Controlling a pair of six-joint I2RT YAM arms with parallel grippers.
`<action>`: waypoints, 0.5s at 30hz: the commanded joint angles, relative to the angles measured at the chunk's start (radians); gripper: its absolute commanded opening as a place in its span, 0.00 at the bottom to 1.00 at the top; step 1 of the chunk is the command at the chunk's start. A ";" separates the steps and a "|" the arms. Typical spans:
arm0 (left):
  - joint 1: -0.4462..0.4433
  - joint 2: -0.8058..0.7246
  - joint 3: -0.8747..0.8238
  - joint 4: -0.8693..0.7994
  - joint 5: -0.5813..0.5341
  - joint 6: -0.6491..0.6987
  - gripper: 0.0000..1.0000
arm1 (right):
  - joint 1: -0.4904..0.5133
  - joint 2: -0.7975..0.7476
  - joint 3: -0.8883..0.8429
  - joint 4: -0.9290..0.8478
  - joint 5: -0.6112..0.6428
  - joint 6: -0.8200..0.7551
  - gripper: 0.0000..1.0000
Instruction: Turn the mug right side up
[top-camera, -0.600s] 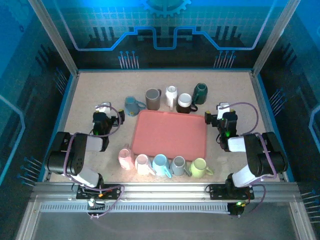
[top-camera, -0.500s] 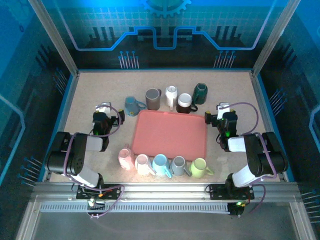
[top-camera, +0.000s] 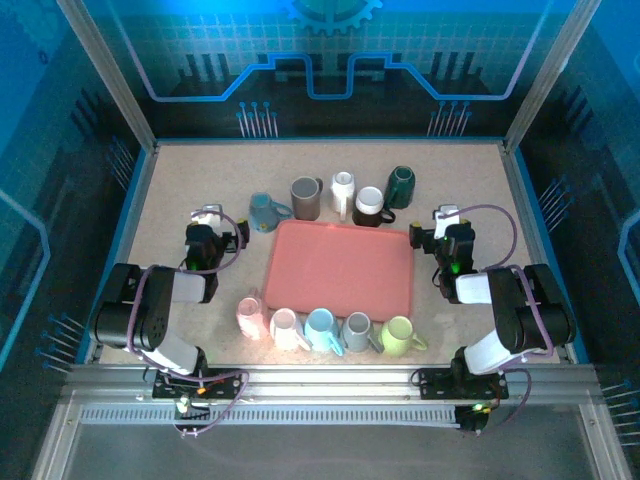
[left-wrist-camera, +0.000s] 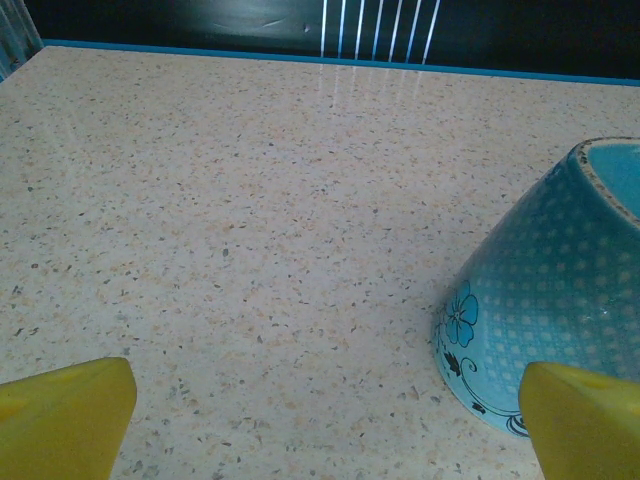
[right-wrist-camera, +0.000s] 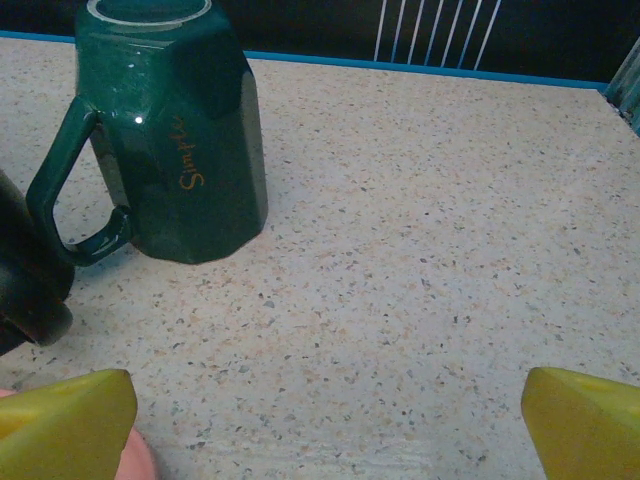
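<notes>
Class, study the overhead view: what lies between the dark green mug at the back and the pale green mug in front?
The pink tray lies between the dark green mug and the pale green mug in the top external view.

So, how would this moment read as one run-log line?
stage: no grasp yet | left gripper: jaws open, blue mug ahead, not held | right gripper: jaws open, green mug ahead, not held

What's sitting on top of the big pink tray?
Nothing: the pink tray looks bare. Mugs stand beside its near and far edges. The table under it is covered.
</notes>
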 joint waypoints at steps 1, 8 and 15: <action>-0.003 -0.002 -0.001 0.020 -0.008 0.013 0.99 | -0.013 -0.009 0.000 0.033 -0.027 0.003 1.00; -0.003 -0.005 0.000 0.010 -0.005 0.011 0.99 | -0.010 -0.007 0.012 0.011 -0.065 -0.017 1.00; -0.003 -0.034 0.004 -0.015 -0.002 0.013 0.99 | -0.010 -0.007 0.017 0.002 -0.104 -0.027 1.00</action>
